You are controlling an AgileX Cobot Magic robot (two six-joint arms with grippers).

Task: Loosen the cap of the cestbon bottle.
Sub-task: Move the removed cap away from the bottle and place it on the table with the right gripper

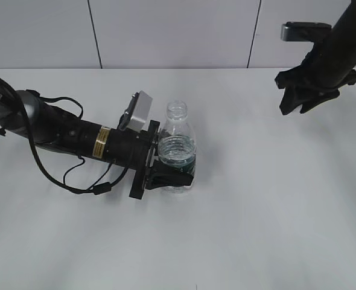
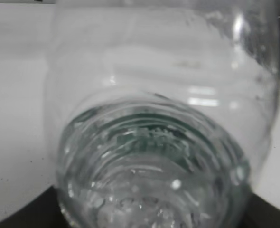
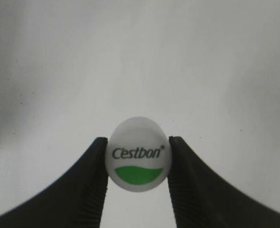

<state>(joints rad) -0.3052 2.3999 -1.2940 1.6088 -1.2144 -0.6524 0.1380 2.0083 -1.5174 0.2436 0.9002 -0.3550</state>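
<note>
- The Cestbon bottle (image 1: 177, 148) is held upright at the middle of the frame by the closed left gripper (image 1: 173, 175). Its mouth is open, so water could be spilled if it is tipped.
- The cap (image 3: 138, 160) is pinched in the closed right gripper (image 3: 138, 164), upper right in the outside view. It could be dropped if the jaws are loosened.

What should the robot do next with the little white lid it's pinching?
Probably lower the cap and set it on the table. The right gripper pinches it up in the air, away from the bottle, whose neck is already open. The left gripper holds the bottle upright, so the loosening looks done.
</note>
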